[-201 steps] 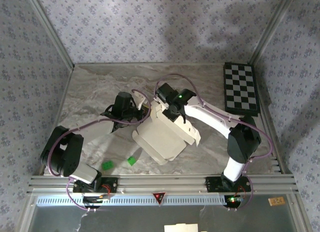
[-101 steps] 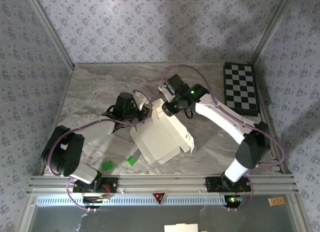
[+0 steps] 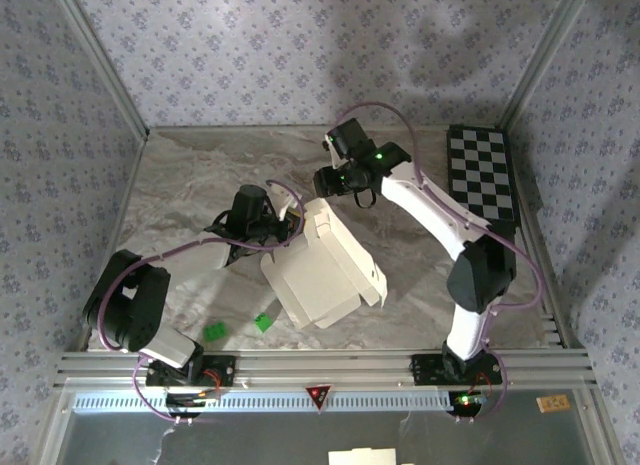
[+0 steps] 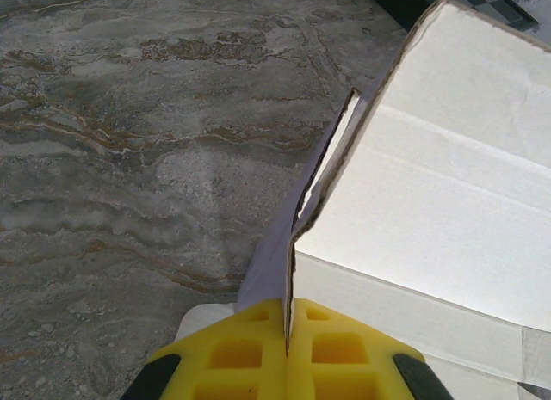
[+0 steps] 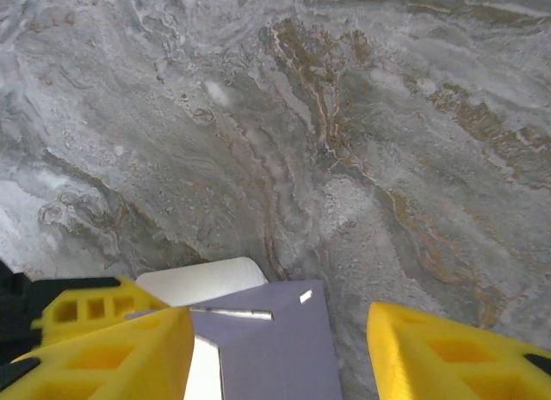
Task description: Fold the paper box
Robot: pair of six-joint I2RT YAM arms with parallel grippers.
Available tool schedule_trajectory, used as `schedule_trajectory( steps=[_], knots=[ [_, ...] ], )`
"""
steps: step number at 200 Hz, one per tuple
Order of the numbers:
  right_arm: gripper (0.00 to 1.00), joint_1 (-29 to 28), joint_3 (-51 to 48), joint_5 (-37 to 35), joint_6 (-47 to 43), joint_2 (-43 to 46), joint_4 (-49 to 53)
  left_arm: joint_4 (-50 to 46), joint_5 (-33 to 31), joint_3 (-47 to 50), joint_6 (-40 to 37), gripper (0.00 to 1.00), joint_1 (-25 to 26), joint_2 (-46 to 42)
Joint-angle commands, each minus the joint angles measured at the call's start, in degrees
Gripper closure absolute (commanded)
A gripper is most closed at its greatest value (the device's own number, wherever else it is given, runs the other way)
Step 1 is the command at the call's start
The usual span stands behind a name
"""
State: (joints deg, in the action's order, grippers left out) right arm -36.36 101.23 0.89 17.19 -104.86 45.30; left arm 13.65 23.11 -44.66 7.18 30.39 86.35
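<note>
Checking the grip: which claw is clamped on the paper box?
The left claw, pinched shut on an edge of the paper box; the right claw gapes open, holding nothing.

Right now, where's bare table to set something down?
Free: far-left table, between back wall and left gripper; near-right, between box and right arm. Crowded: centre, around the box, right gripper at its far edge; green bits near-left.

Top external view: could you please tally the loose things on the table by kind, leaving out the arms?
paper box: 1
small green bits: 2
checkerboard: 1
Total: 4
</note>
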Motion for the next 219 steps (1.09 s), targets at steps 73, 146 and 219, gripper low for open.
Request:
schedule_trajectory(
  steps=[73, 146, 219],
  knots=[
    [0.49, -1.8, 1.5, -6.3, -0.4, -2.7, 8.9, -6.1, 0.4, 0.5, 0.8, 0.98, 0.6, 2.2],
    [0.5, -3.1, -4.6, 4.0, -0.5, 1.8, -0.2, -6.1, 0.5, 0.3, 1.4, 0.98, 0.5, 2.2],
    [0.48, -4.2, -4.2, 3.9, -0.3, 6.5, -0.8, -5.8, 0.7, 0.4, 2.0, 0.98, 0.6, 2.1]
  ],
)
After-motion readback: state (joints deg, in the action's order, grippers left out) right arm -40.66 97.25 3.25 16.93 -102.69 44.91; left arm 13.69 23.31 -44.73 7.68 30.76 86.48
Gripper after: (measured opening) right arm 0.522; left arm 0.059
